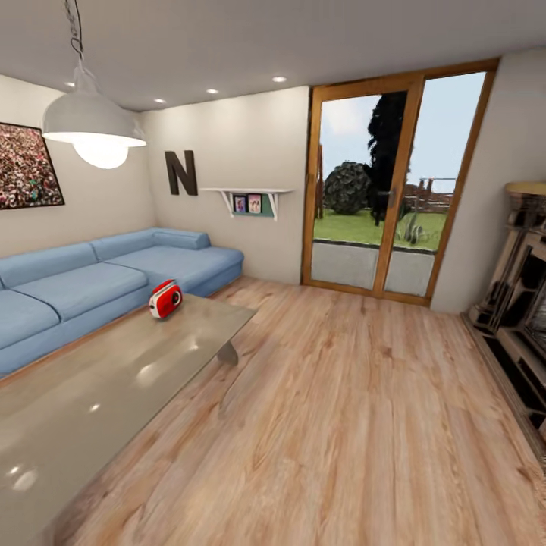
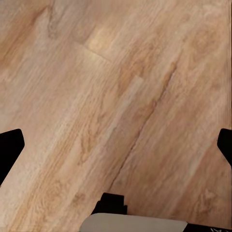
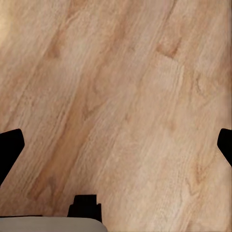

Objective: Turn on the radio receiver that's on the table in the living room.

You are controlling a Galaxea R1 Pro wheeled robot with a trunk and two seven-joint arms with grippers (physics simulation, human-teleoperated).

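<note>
Red radio receiver (image 1: 165,299) upright near the far end of the glossy grey table (image 1: 91,402), just before the blue sofa (image 1: 91,280). Left gripper (image 2: 116,145) and right gripper (image 3: 116,145) spread wide, empty, above plank floor (image 1: 364,425)

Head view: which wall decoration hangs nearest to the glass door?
The small white shelf holding two framed pictures; the dark letter N and the large framed picture hang farther from the door.
</note>
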